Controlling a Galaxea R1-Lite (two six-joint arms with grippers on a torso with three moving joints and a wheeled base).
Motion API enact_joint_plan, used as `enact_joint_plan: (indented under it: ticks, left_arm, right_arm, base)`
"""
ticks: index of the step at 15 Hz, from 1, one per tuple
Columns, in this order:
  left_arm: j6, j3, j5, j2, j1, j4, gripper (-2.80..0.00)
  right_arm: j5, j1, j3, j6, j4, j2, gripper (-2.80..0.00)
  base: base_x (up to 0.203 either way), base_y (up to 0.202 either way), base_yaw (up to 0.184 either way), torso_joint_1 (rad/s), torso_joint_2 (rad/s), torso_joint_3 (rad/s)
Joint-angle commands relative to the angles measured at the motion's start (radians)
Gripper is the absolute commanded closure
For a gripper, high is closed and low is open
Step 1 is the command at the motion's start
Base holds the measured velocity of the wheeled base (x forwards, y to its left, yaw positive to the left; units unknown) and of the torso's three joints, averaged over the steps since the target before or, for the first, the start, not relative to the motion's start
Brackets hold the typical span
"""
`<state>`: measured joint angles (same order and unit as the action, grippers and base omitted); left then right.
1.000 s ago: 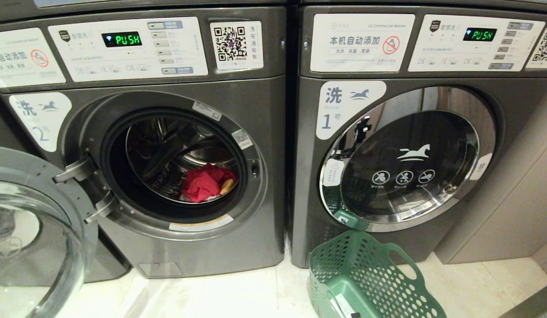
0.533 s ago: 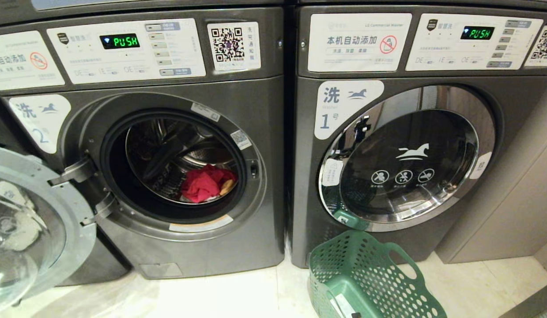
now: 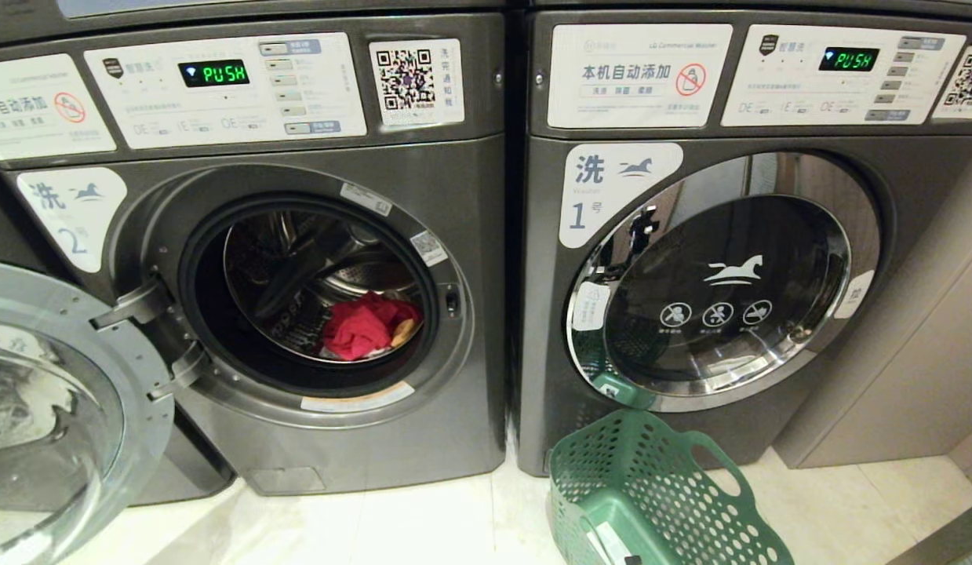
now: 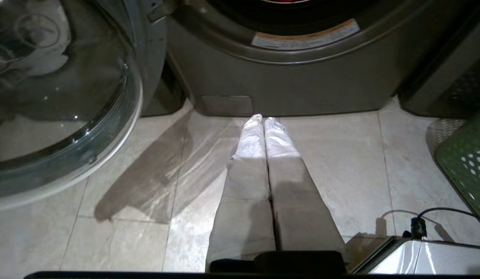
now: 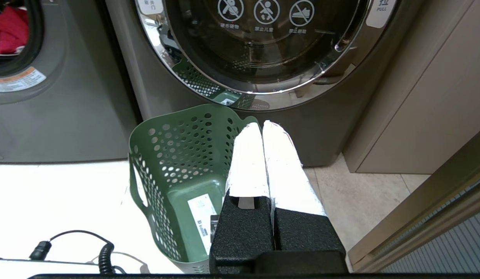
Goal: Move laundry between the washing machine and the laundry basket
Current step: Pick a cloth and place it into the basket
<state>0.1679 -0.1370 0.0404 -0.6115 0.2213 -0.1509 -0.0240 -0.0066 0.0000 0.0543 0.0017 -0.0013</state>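
Grippers staying out of the head view, with red laundry (image 3: 358, 328) lying in the drum of the open washing machine (image 3: 297, 259) and the green basket (image 3: 650, 494) standing on the floor before the shut machine. Left gripper (image 4: 264, 121) hovering clenched and empty over floor tiles (image 4: 340, 155) by the open door (image 4: 61, 97). Right gripper (image 5: 262, 126) hanging clenched, empty, above the basket's rim.

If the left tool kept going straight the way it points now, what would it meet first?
Probably the lower front panel of the open washing machine, below the door opening. The shut left tool points at it low over the floor tiles; nothing lies between, though depth is unclear.
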Motion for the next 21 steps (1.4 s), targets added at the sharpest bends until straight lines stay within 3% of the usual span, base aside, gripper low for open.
enact_joint_plan:
  ticks: [1, 4, 7, 9, 21]
  left_arm:
    - [0.0, 0.12, 0.002, 0.199, -0.064, -0.021, 0.0]
    - [0.003, 0.121, -0.011, 0.441, -0.165, 0.104, 0.0]
    - [-0.014, 0.123, 0.009, 0.623, -0.207, 0.156, 0.0]
    - [-0.065, 0.137, 0.009, 0.613, -0.224, 0.152, 0.0]
    - [-0.093, 0.137, -0.013, 0.613, -0.224, 0.155, 0.0]
  right_arm:
    - [-0.001, 0.0, 0.0, 0.001, 0.0, 0.001, 0.0]
    - [-0.001, 0.0, 0.0, -0.002, 0.0, 0.001, 0.0]
    - [-0.001, -0.001, 0.0, -0.012, 0.0, 0.001, 0.0]
    - [-0.001, 0.0, 0.0, -0.014, 0.0, 0.001, 0.0]
    - [-0.001, 0.0, 0.0, -0.014, 0.0, 0.001, 0.0]
  base:
    - [0.0, 0.0, 0.0, 0.0, 0.0, 0.0]
    - [0.0, 0.0, 0.0, 0.0, 0.0, 0.0]
    - [0.0, 0.0, 0.0, 0.0, 0.0, 0.0]
    - [0.0, 0.0, 0.0, 0.0, 0.0, 0.0]
    - [0.0, 0.006, 0.0, 0.0, 0.0, 0.0]
